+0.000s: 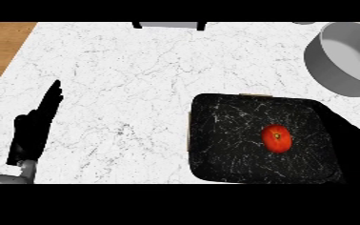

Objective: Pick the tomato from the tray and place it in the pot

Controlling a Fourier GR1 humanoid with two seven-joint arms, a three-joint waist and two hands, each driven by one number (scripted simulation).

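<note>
Left hand [32,128] sits at the lower left of the frame, black against the white marble counter [134,76], fingers straight and pressed together, pointing up toward the top of the frame, resting and holding nothing. Over at the lower right, the right hand [345,138] is a dark shape along the right rim of the tray [225,143] (black on black, so whether its fingers are spread or curled I cannot tell). And there's the tomato [277,138], red with a small stem spot, lying in the right half of that dark speckled tray, just beside the right hand's outline; contact between them cannot be made out. Up in the upper right corner sits the grey pot [337,64], partly cut off by the frame edge, well apart from the tomato. A strip of wood [14,40] shows at the upper left edge, and a grey object with dark ends [169,25] peeks in at the top centre. No labels, brands or writing can be read anywhere.
</note>
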